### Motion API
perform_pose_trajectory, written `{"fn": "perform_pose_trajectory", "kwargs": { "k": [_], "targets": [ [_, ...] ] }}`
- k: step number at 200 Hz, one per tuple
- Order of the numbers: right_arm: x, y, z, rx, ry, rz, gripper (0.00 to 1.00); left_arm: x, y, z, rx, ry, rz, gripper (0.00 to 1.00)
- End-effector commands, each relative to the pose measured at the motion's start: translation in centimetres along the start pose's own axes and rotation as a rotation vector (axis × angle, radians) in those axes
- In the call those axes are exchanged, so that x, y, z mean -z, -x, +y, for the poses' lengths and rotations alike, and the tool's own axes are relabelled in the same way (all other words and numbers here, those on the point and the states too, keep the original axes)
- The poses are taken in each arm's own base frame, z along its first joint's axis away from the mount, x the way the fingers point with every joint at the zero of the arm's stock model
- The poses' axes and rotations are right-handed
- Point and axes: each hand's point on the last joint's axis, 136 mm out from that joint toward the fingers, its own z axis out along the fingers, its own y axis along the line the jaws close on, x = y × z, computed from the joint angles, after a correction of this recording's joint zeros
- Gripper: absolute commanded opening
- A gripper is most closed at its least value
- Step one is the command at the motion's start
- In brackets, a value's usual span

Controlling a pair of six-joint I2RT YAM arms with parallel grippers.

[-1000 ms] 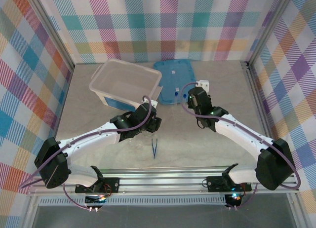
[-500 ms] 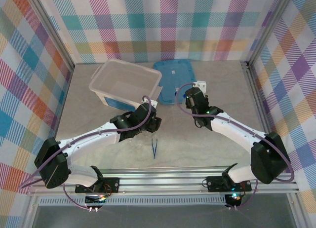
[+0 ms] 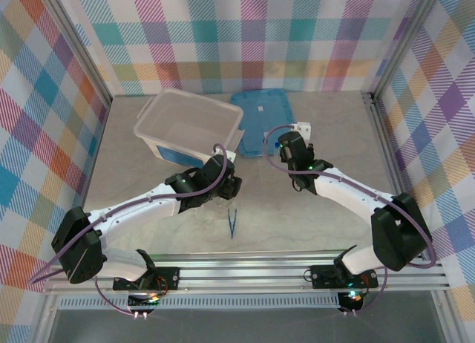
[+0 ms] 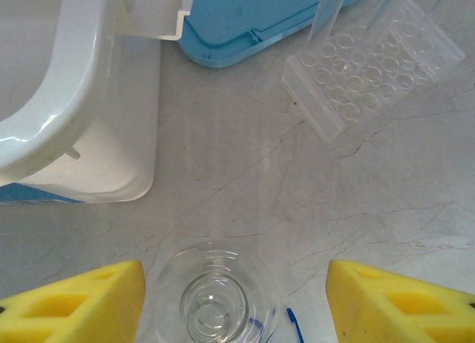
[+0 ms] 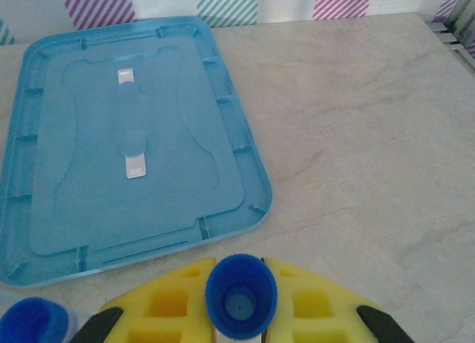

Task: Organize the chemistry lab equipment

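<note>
Swung inward over the last second: right forearm and elbow, with the right hand (image 3: 280, 145) carried slightly left toward the lid; left arm unchanged.

Nearest the arm bases: slim dark-blue tweezers (image 3: 232, 223), flat on the desk (image 3: 334, 113), apart from both hands.

Next: left hand (image 4: 237, 302), yellow pads (image 4: 74, 302) apart, flanking without visible contact a small clear glass flask (image 4: 214, 313) that stands upright on the desk, seen from above.

Beyond, right of centre: right hand clamped on a blue-capped tube (image 5: 240, 292), tube pinched between the pads just below its cap. Second blue cap (image 5: 31, 322) just beside it, at lower left of the right wrist view.

Farther: clear rack (image 4: 371, 68) with rows of round holes, lying on the desk just beside the flat blue lid (image 5: 133, 135).

Far left: translucent white tub (image 4: 67, 98), standing just beside the lid's near corner.
</note>
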Motion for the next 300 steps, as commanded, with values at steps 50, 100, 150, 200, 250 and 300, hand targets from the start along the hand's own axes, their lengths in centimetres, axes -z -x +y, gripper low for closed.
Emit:
{"fn": "perform_pose_trajectory", "kwargs": {
  "k": [50,100,150,200,250,300],
  "targets": [
    [-0.9,-0.4,-0.3,-0.014,-0.015,0.001,0.14,0.2,0.2,0.0,0.028,-0.015,-0.006,0.66],
    [-1.3,-0.8,0.6,-0.009,0.019,0.024,0.14,0.1,0.2,0.0,0.028,-0.016,-0.002,0.65],
    [-1.3,-1.4,0.4,0.001,0.015,0.032,0.21,-0.2,0.0,0.0,0.028,-0.016,0.005,0.66],
    [-1.1,-1.6,0.1,-0.003,0.013,0.035,0.35,-0.3,0.2,-0.1,0.029,-0.02,0.006,0.66],
    [0.4,0.1,-0.4,-0.021,0.021,0.003,0.46,-0.2,0.2,0.2,0.026,-0.011,0.005,0.66],
    [3.8,3.1,-1.8,-0.041,0.04,-0.047,0.51,0.8,0.4,1.7,0.006,0.06,-0.005,0.65]
  ]
}}
